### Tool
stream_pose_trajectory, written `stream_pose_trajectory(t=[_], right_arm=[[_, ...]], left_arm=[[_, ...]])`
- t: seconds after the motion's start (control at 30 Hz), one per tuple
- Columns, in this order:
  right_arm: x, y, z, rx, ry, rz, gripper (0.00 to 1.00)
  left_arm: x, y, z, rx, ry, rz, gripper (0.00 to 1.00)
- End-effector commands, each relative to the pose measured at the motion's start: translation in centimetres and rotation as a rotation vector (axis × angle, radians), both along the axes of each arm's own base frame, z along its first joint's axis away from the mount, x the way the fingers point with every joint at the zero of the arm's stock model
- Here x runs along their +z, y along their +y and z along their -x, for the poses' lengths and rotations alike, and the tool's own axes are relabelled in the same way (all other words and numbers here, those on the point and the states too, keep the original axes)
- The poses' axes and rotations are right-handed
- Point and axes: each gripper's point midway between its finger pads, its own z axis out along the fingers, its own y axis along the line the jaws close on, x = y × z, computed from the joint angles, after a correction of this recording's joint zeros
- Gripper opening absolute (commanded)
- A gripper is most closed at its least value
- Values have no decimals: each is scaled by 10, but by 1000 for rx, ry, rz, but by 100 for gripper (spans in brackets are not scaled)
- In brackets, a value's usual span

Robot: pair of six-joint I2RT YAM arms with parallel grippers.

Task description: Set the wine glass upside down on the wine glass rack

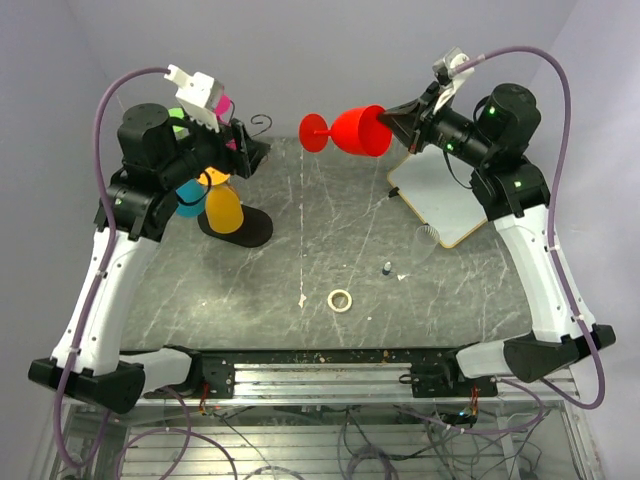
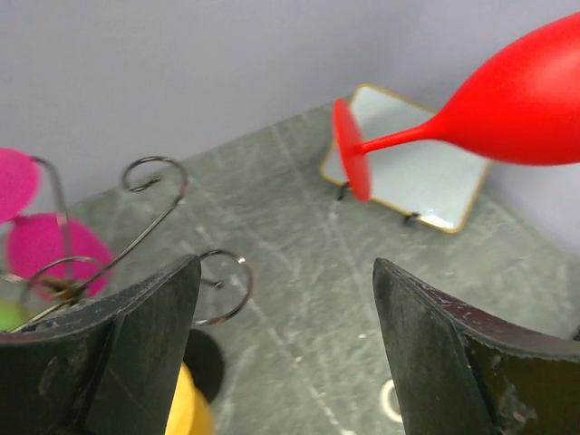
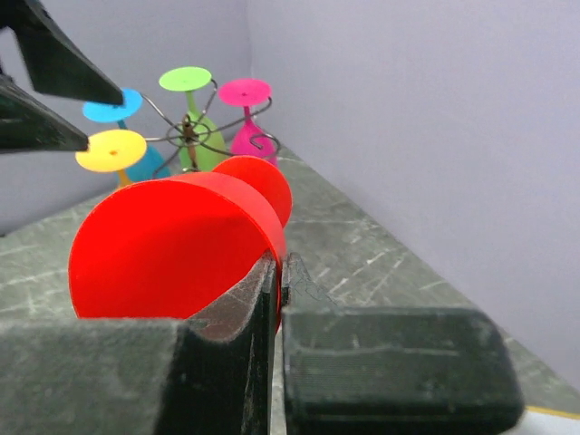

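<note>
Five coloured, opaque stemmed wine glasses are counted: one red [image 1: 362, 131], one yellow [image 1: 224, 208], one blue [image 3: 113, 106], one green [image 3: 185, 79] and one pink [image 3: 245, 91]. One wine glass rack [image 1: 258, 228], a thin dark wire tree with curled arms on a flat black oval base, is seen at the left rear of the dark veined stone surface [image 1: 330, 230]. The yellow, blue, green and pink glasses are hung on it upside down, with their round feet uppermost. One white square tray with a pale wooden edge [image 1: 440, 200] and one small cream tape ring [image 1: 340, 300] are also laid on the surface.

The red wine glass is held in the air above the rear middle of the surface, well apart from the rack. Its long axis is laid roughly level. The round foot is pointed left towards the rack, and the mouth of the bowl is turned towards the right arm.

The right jaws are closed on the rim of the red bowl, with one finger inside the bowl and one outside. The left jaws are spread wide and nothing is held between them. They are placed just beside the rack's curled arms and are faced towards the red foot.
</note>
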Motion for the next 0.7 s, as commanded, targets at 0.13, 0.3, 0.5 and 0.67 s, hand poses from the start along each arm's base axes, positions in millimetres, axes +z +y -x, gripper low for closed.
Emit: stream_pose_trajectory(t=[0.13, 0.3, 0.5, 0.67], right_arm=[[26, 16, 9, 107, 48, -115, 0], [28, 20, 11, 134, 56, -123, 0], [26, 22, 10, 141, 61, -121, 0], [24, 23, 8, 144, 63, -116, 0]], left_arm=[[26, -54, 1, -237, 131, 369, 81], [8, -68, -11, -264, 222, 413, 71], [-3, -79, -14, -294, 270, 426, 58], [-13, -84, -17, -306, 305, 415, 46]])
